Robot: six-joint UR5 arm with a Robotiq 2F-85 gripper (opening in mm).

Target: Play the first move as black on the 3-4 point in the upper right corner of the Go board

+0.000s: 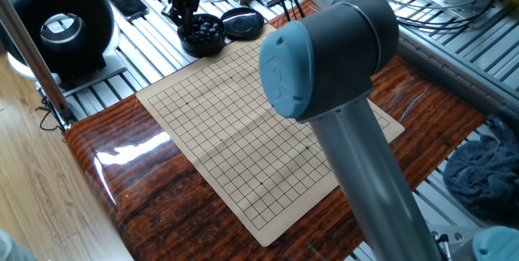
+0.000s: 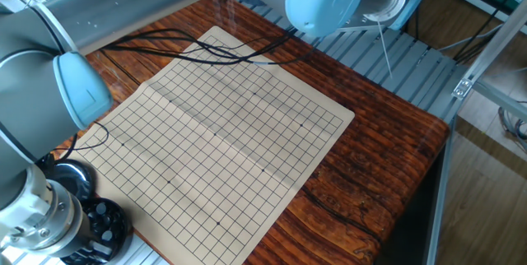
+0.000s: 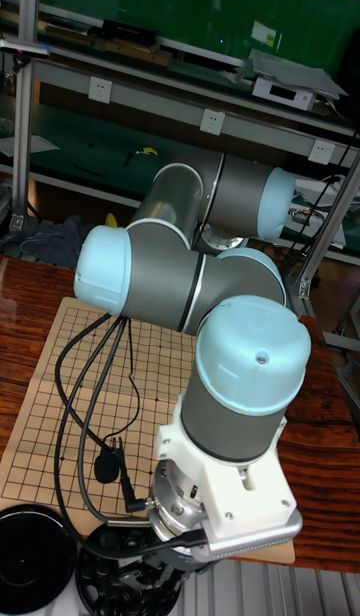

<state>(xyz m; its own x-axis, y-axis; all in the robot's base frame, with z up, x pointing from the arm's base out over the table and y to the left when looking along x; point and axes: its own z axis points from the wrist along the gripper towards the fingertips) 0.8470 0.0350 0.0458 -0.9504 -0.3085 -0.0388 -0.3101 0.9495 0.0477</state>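
The Go board [image 1: 259, 123] lies on the wooden table with no stone on any crossing. Its far corners [image 2: 218, 39] are partly under cables, and I cannot single out the 3-4 point among the plain crossings. Black stones [image 1: 206, 32] fill a round black bowl [image 1: 200, 44] just off the board's far left corner. My gripper [image 1: 185, 11] hangs over the bowl's left rim with its fingertips right above the stones. The fingers look close together, but whether a stone sits between them is too small to tell. In the other fixed view the wrist hides the fingers above the bowl [image 2: 105, 225].
The bowl's black lid [image 1: 242, 23] lies beside it. A large black ring-shaped device [image 1: 58, 24] stands at the far left. The arm's big elbow [image 1: 324, 58] hangs over the board's right half. Black cables [image 2: 206, 47] trail over the board's far edge.
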